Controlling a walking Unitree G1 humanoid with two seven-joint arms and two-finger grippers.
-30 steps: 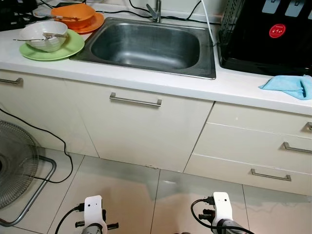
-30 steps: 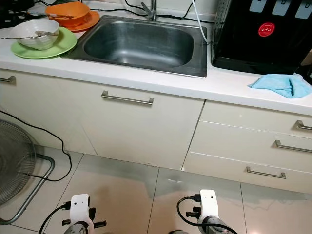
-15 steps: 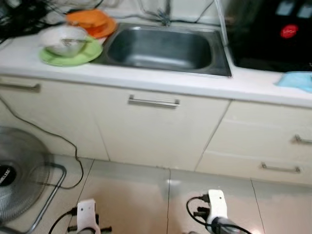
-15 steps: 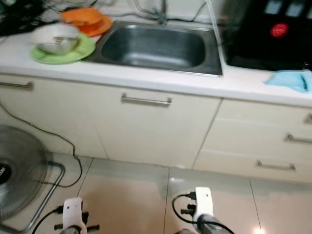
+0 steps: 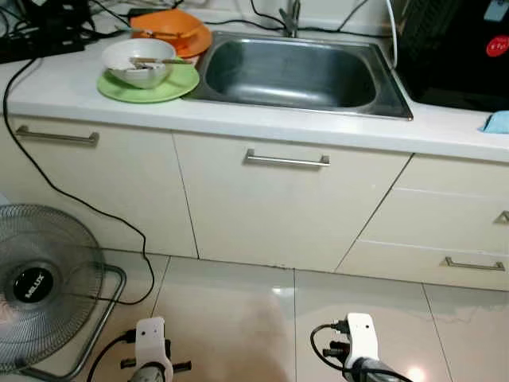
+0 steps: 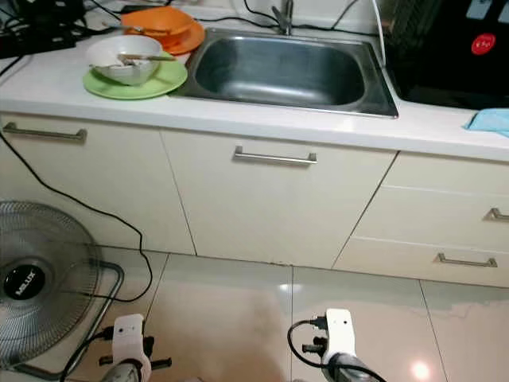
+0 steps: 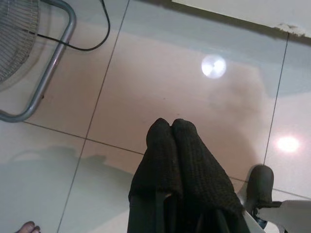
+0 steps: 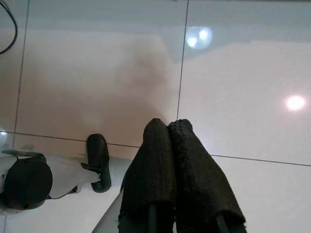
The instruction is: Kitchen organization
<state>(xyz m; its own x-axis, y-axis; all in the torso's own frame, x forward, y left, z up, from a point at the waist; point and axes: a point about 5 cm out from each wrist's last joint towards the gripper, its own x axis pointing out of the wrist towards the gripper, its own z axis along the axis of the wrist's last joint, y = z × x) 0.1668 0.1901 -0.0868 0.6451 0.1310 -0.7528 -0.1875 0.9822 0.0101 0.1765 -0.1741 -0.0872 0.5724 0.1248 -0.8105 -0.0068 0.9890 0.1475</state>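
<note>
Dishes: a white bowl (image 5: 138, 61) with a utensil (image 5: 156, 60) lying across its rim sits on a green plate (image 5: 151, 83), on the white countertop (image 5: 71, 83) just beside the sink's left edge.
Behind them: an orange bowl on an orange plate (image 5: 176, 32), touching the green plate's far side.
Sink: stainless steel basin (image 5: 296, 73), looks bare inside; the faucet (image 5: 291, 16) is cut off at the top edge.
Cloth: a light blue cloth (image 6: 490, 121) on the counter at far right, mostly cut off.
Black appliance: (image 6: 445, 48) right of the sink, only its lower part in frame.
Cabinets: cream door with a metal bar handle (image 5: 287, 159) below the sink.
Floor: a fan (image 5: 44, 286) stands at left, its black cable running up to the counter.
Left gripper: (image 7: 170, 127) hangs low over the floor tiles, fingers pressed together, holding nothing.
Right gripper: (image 8: 167, 127) likewise low over the tiles, fingers closed and empty.
</note>
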